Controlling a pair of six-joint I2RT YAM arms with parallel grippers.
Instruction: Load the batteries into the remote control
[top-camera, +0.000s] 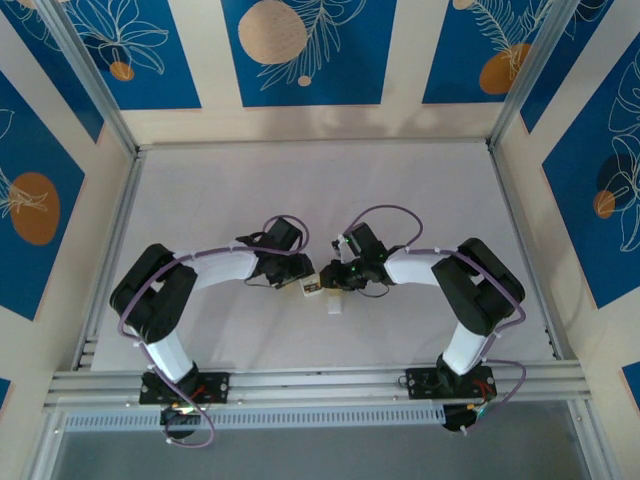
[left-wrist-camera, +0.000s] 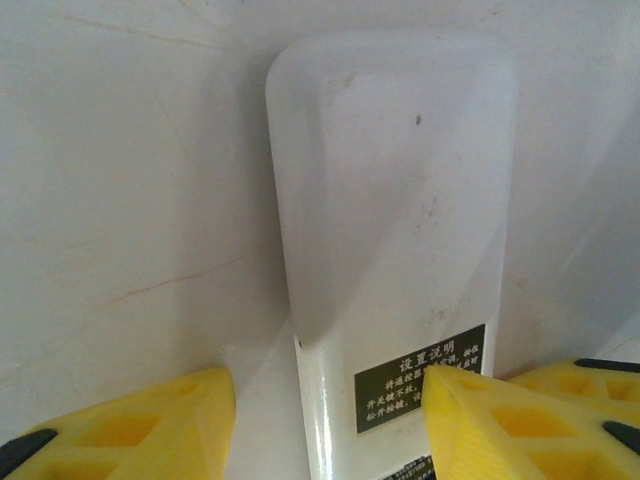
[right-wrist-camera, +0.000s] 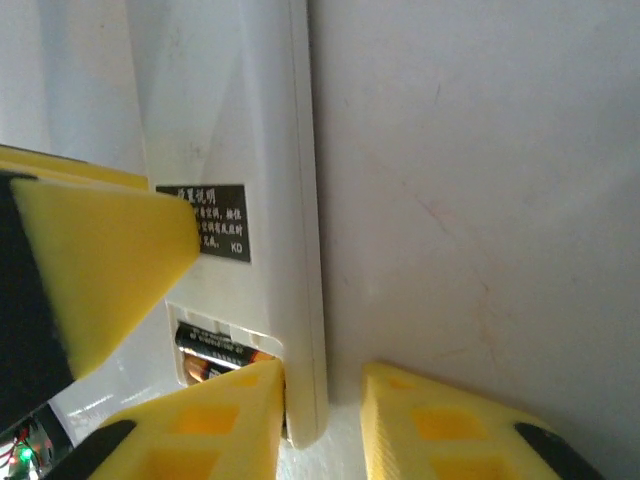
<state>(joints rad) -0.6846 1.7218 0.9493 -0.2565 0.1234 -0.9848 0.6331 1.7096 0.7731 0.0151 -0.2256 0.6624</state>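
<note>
Since the remote control (right-wrist-camera: 235, 140) lies label-side up on the table (right-wrist-camera: 480, 200) between the arms, the coming move turns on its near end, where the battery bay stands open. Seen from the right wrist, the remote's long axis runs straight away from the right tool (right-wrist-camera: 322, 372), and the bay sits directly under that tool's tips. One finger (right-wrist-camera: 200, 430) covers the lower part of the bay. The other stands on the table just beyond the remote's long edge, so the jaws straddle that edge. They are only narrowly apart and grip nothing I can make out.

A battery (right-wrist-camera: 222, 352), dark with an orange end, appears to lie across the remote's width inside the bay, partly hidden by the covering finger. Whether a second one sits beneath it I cannot tell.

The left tool (left-wrist-camera: 328, 385) stands part open over the same labelled end. One of its fingers (left-wrist-camera: 500, 420) lies over the dark label, while the other is clear of the remote with bare table between them. In my judgement it is steadying the handset rather than clamping it.

The right arm is nearer the bay, so the next move looks to be its own — a short press down onto the battery, seating it across the remote's width. A small loose white piece (top-camera: 332, 305) lies on the table just on the near side of both tools.
</note>
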